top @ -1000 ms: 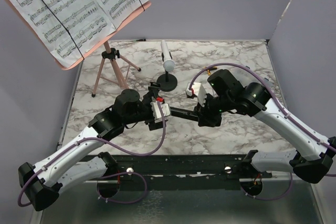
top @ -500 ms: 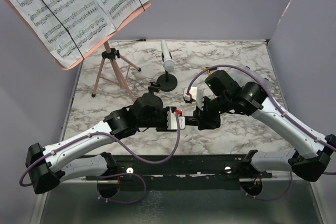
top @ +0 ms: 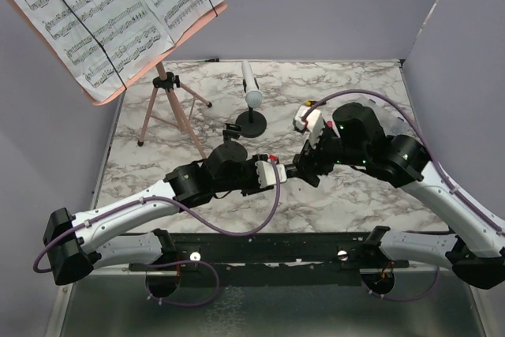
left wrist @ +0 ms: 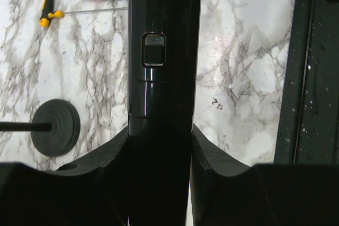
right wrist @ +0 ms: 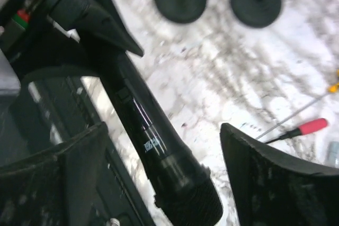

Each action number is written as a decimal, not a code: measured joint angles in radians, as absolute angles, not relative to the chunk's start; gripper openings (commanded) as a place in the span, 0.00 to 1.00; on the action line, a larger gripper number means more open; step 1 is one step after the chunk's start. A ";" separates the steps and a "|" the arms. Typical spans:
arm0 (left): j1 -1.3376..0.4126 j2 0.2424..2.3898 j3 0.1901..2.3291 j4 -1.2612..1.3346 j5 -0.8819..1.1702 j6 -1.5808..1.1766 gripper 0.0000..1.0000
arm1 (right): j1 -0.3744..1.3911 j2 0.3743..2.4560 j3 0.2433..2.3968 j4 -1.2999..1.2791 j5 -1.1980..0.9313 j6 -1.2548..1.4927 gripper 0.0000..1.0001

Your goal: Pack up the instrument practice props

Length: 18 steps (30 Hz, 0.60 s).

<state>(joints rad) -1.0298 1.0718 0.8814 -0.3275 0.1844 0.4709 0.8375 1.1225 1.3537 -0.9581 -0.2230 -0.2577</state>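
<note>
Left gripper (left wrist: 159,146) clamped on black microphone (left wrist: 161,78) body, held over bench mid, toward near edge. Right gripper (right wrist: 164,168) fingers spread wide astride mic head, not touching. Reads as hand-off. Next: you pull R clear w/o clipping mic; R then grips it again and L lets go.

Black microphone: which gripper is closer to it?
Left. The left gripper is closed on the black microphone; the right gripper stands open with a finger on each side of it, apparently not touching.
</note>
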 measured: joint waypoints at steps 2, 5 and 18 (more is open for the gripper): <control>-1.030 1.073 0.876 -0.299 0.147 0.430 0.00 | 0.838 1.070 1.325 -0.868 -0.150 -0.201 1.00; -1.030 1.073 0.868 -0.235 0.080 0.356 0.00 | 0.838 0.988 1.277 -0.734 -0.017 -0.107 1.00; -1.030 1.190 0.839 0.124 -0.123 -0.012 0.00 | 0.837 0.706 0.953 -0.199 0.408 0.286 0.97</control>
<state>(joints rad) -1.0298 1.1900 0.8391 0.1242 -0.1230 -0.0124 0.8368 0.7063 0.9535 -0.1993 0.4080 0.2855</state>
